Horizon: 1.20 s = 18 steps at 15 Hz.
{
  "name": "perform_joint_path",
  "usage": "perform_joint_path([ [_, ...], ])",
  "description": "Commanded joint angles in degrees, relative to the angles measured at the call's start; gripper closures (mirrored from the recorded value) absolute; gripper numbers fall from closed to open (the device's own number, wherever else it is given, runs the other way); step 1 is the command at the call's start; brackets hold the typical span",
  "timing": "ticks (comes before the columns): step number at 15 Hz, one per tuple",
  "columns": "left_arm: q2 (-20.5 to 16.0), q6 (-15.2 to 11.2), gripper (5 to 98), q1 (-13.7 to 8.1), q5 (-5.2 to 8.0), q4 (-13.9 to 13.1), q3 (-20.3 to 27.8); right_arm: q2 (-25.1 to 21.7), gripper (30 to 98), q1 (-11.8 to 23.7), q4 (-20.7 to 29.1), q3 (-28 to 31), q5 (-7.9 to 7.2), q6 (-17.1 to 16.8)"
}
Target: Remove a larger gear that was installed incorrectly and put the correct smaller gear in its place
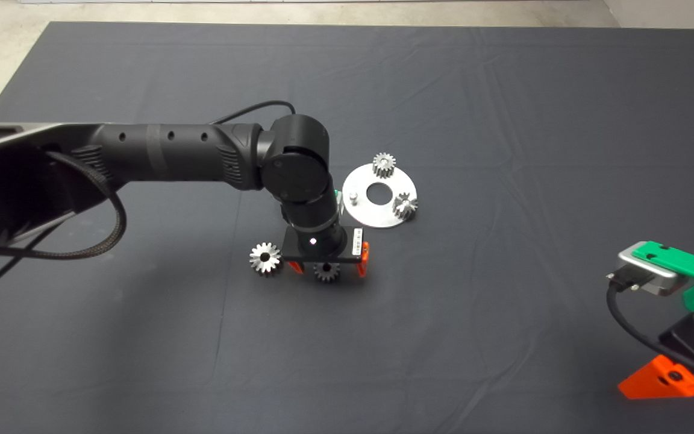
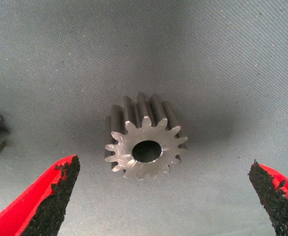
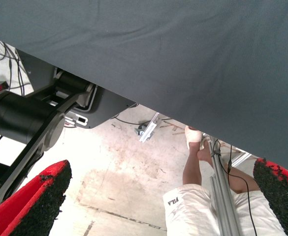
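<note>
1. I had the left gripper [image 1: 328,265] low over the dark grey cloth mat [image 1: 503,108], its 2 red fingers spread wide and holding nothing, one on each side of the smaller gear [image 2: 144,142], a small silvery steel spur gear with short teeth that lay flat on the mat with its bore facing up.
2. The larger gear [image 1: 265,258], the wide silvery steel one with long pointed teeth and a dark centre hole, lay on the mat just beside the left gripper's outer finger, already off the round silvery metal plate [image 1: 365,211].
3. That plate carried 2 other small gears [image 1: 384,164] near its rim, a big centre hole and 1 bare upright pin [image 1: 352,195], which I judged to be the seat for the replacement.
4. To do the grasp well, I judged I should centre the pads [image 2: 60,196] level with the tooth band, close evenly so the gear did not tip, and keep the outer finger from nudging the larger gear.
5. The right gripper [image 1: 660,377] waited at the lower right edge of the mat, fingers well apart and empty.
6. The mat showed soft creases and a pale floor beyond its far edge; the right wrist view looked past the mat's edge to a stained concrete floor, cables, a metal frame and a person's legs [image 3: 198,172].
</note>
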Motion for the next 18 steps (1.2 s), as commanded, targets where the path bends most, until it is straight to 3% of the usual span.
perform_joint_path([
  [1,0.34,0.21,15.3,-0.67,0.47,0.79,0.97,0.01,30.8,0.71,1.4,0.26,-5.4,0.3],
  [6,0.16,0.21,15.3,-0.58,0.47,2.91,1.5,0.12,30.8,0.71,1.4,0.26,-5.4,0.3],
  [14,-0.28,0.21,15.3,0.3,0.56,4.05,1.41,0.18,30.8,0.71,1.31,0.26,-5.4,0.3],
  [18,-0.63,2.05,15.3,1.44,0.56,5.01,0.97,0.1,30.8,0.71,1.31,0.26,-5.32,0.3],
])
